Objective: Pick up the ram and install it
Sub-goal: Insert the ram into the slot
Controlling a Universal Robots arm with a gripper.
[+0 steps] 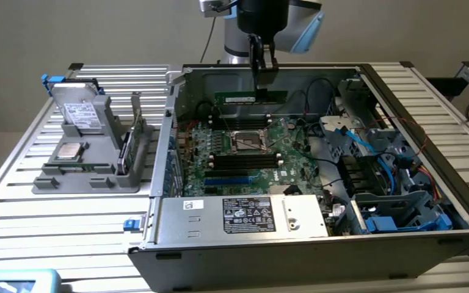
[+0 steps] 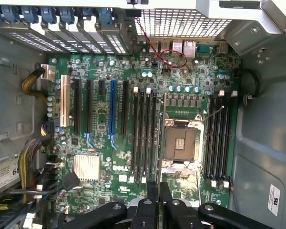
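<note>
The ram [image 1: 251, 97] is a narrow green stick with a pale label. It hangs level inside the open computer case [image 1: 178, 213], over the far memory slots [image 1: 247, 115] of the motherboard [image 1: 287, 137]. My gripper [image 1: 261, 90] comes down from above and is shut on the stick's top edge. In the wrist view the dark fingers [image 2: 152, 191] stand close together above the board. One bank of black memory slots [image 2: 144, 138] lies to one side of the processor socket [image 2: 181, 143] and another bank [image 2: 218, 138] to the other.
On the slatted table at the exterior view's left, a grey fixture [image 1: 88, 174] carries a hard drive [image 1: 82, 113], a square processor chip [image 1: 71, 151] and an upright card [image 1: 137, 141]. Inside the case are cables and blue drive cages [image 1: 397, 213] on the right and the power supply [image 1: 247, 215] in front.
</note>
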